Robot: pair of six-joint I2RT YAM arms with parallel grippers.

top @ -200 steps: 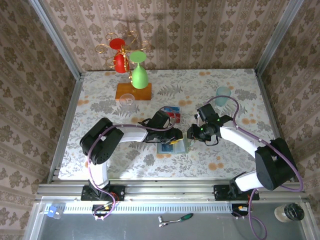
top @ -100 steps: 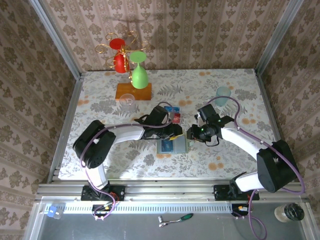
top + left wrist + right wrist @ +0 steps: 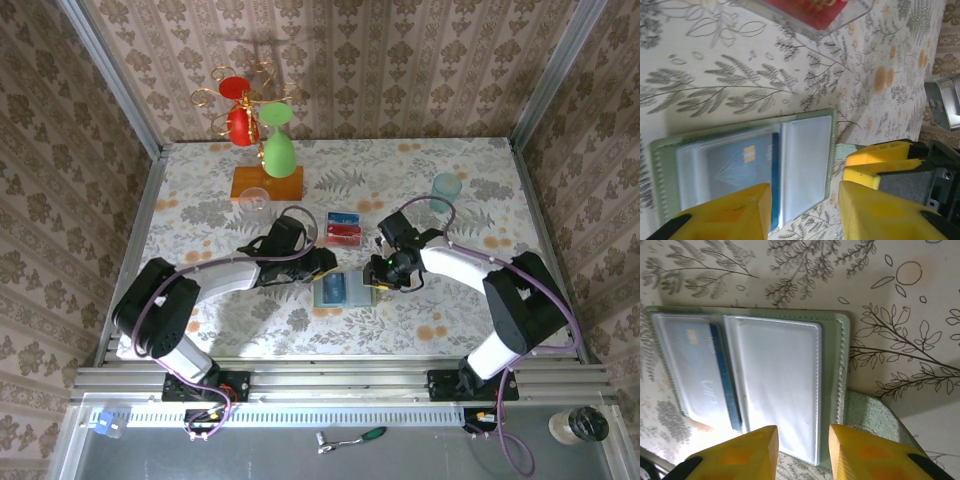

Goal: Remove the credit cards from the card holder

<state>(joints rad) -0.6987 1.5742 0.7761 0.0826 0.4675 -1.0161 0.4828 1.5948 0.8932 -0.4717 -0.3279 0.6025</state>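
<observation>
Card holder (image 3: 343, 290) lies open and flat, mid-table toward the near edge, with a blue credit card (image 3: 735, 167) tucked in its pocket. Left gripper (image 3: 802, 195) hovers over it, jaws spread and empty. Right gripper (image 3: 801, 434) sits at its right edge with jaws parted, possibly touching it.

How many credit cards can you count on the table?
3: a pocketed blue card inside the open card holder; a loose blue card and a red card in the clear tray beyond it. More may be stacked or hidden.
</observation>
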